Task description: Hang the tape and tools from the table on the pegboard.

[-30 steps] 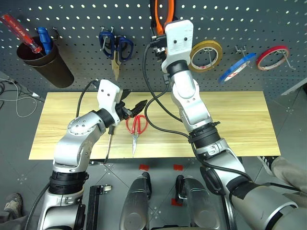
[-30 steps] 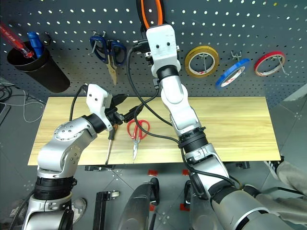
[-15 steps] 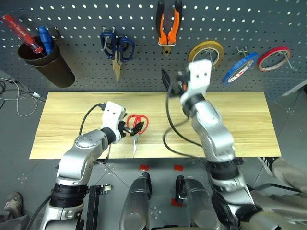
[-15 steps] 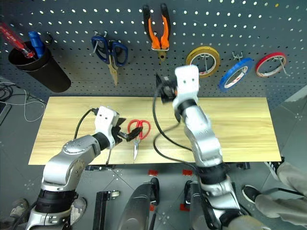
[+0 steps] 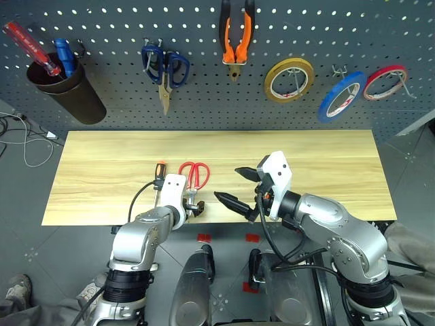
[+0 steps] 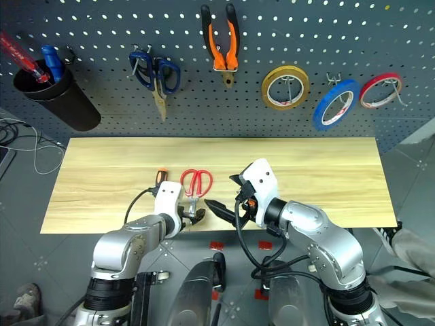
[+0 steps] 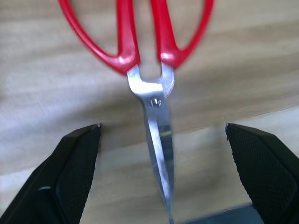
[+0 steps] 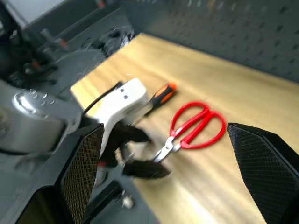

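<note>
On the table [image 5: 326, 170] lie the red-handled scissors [image 5: 194, 176], tips toward the front edge. My left gripper [image 5: 196, 208] hovers open low over them, one finger [image 7: 70, 177] on each side of the blades [image 7: 159, 140], touching nothing. The screwdriver [image 5: 160, 168] lies just left of the scissors, its shaft hidden under my left wrist. My right gripper [image 5: 236, 187] hangs open and empty to the right of the scissors, pointing left. The orange-and-black pliers [image 5: 235, 34] and the blue tape [image 5: 342, 95] hang on the pegboard [image 5: 204, 102].
Blue-handled scissors [image 5: 165, 62], a yellow tape ring [image 5: 289, 78] and a red tape ring [image 5: 386, 81] also hang on the board. A dark cup [image 5: 68, 92] at its left holds red and blue screwdrivers. The table's right half is bare wood.
My right arm has let go of the pliers, left hanging on the pegboard, and dropped back to the table's front. My left gripper sank over the scissors' blades. Both grippers opened wider.
</note>
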